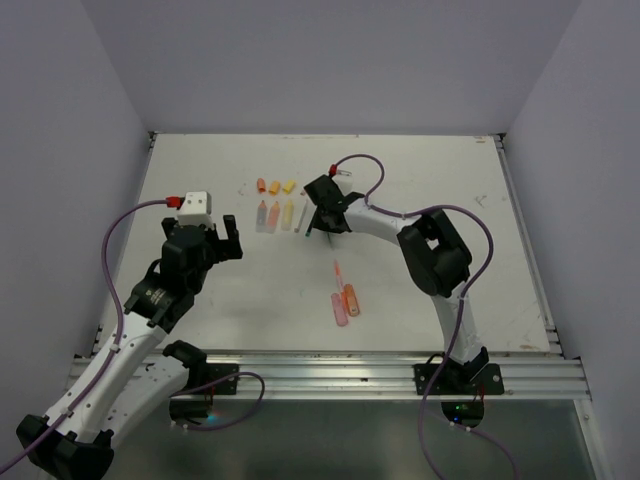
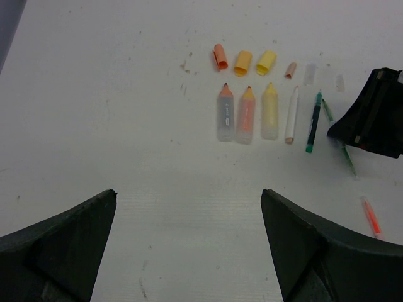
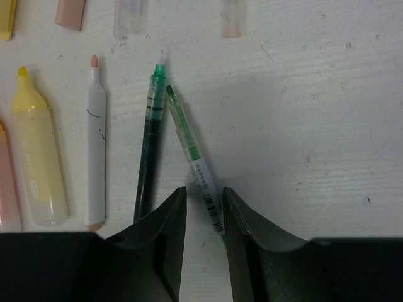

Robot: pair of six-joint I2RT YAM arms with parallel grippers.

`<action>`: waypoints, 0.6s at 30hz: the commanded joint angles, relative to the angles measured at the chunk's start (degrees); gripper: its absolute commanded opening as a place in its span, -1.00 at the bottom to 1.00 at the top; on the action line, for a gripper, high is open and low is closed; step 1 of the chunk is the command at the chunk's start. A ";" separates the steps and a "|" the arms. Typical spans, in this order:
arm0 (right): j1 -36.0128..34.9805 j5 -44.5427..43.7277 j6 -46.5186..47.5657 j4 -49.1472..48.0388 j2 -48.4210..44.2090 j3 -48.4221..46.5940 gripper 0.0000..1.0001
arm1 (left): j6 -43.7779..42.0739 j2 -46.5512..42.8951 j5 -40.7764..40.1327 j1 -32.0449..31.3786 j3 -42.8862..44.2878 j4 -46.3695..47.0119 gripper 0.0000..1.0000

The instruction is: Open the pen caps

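My right jaws stand slightly apart astride the slim light-green plastic pen on the white bench. My left jaws gape wide and empty. The loose plastic caps lie just beyond the pen, and a skewed retreat could drag it into them.

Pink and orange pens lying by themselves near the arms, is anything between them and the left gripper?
Nothing visible. Only bare table lies between the open left gripper and the pink and orange pens; the right gripper is farther back, over the green pens.
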State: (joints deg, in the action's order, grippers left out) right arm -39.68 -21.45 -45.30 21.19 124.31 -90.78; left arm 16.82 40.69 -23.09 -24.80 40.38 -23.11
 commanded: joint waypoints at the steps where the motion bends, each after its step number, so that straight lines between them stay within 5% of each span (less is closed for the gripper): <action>1: 0.31 -0.61 -0.85 -0.80 -4.86 1.92 -0.31 | -0.91 -0.26 0.24 0.45 -0.48 2.46 0.99; 18: -0.84 3.96 13.74 2.37 -24.11 19.04 -0.28 | -0.91 0.80 0.15 0.54 -0.39 2.37 0.99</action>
State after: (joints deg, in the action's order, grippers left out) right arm -40.03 -19.86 -35.05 21.96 103.26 -75.92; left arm 16.84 41.39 -23.05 -24.75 40.38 -23.11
